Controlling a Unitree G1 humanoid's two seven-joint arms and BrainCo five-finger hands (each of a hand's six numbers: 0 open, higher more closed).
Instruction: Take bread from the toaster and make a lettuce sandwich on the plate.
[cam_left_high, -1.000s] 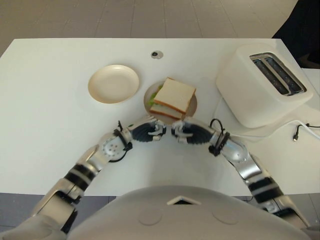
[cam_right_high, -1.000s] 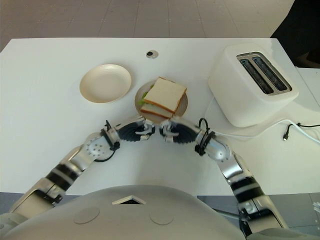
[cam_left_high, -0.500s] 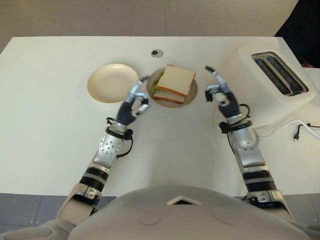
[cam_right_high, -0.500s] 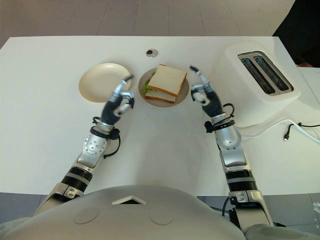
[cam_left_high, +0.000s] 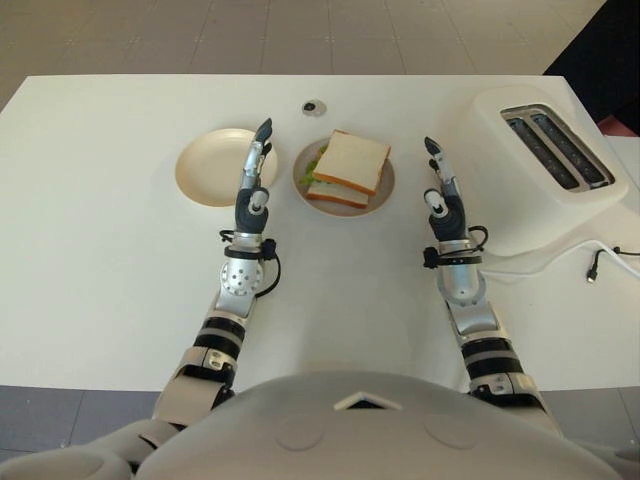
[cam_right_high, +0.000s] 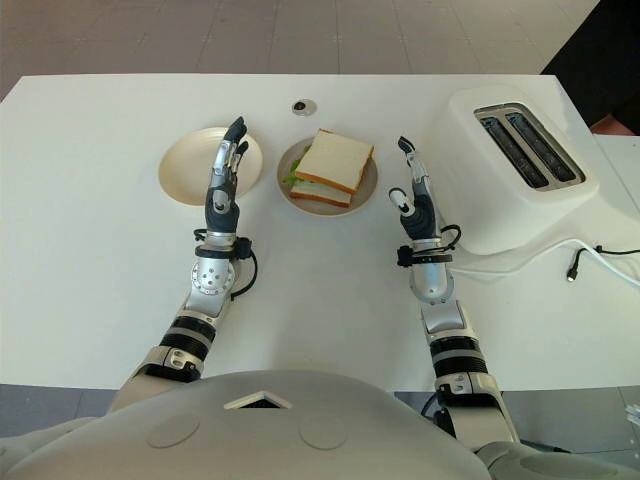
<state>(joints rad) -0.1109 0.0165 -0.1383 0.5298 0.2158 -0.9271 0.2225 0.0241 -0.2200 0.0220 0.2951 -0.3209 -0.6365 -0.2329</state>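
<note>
Table (cam_left_high: 100, 220): white, running across in front of the robot, with everything set toward its far half.
Empty plate (cam_left_high: 208, 170): cream and round, left of centre, with nothing on it.
Left hand (cam_left_high: 252, 190): raised just at the right edge of the empty plate, fingers stretched out straight and pointing away from the robot. It holds nothing, and its fingertips overlap the plate's rim as seen from here.
Round fitting (cam_left_high: 314, 107): small and dark-centred, set in the tabletop behind the two plates.
Sandwich (cam_left_high: 347, 168): two white bread slices stacked slightly askew, the top one turned a little, with lettuce (cam_left_high: 316, 178) peeking out on the left side.
Sandwich plate (cam_left_high: 385, 193): a small round plate under the sandwich, just right of the empty one and between the two hands.
Right hand (cam_left_high: 443, 200): up off the table to the right of the sandwich plate, fingers extended and empty, apart from both plate and toaster.
Toaster (cam_left_high: 500, 170): white, far right, with two dark slots (cam_left_high: 556, 148) on top.
Cable (cam_left_high: 545, 266): white, trailing across the table from the toaster's near side, with a dark plug end (cam_left_high: 592, 272) lying loose near the right edge.
</note>
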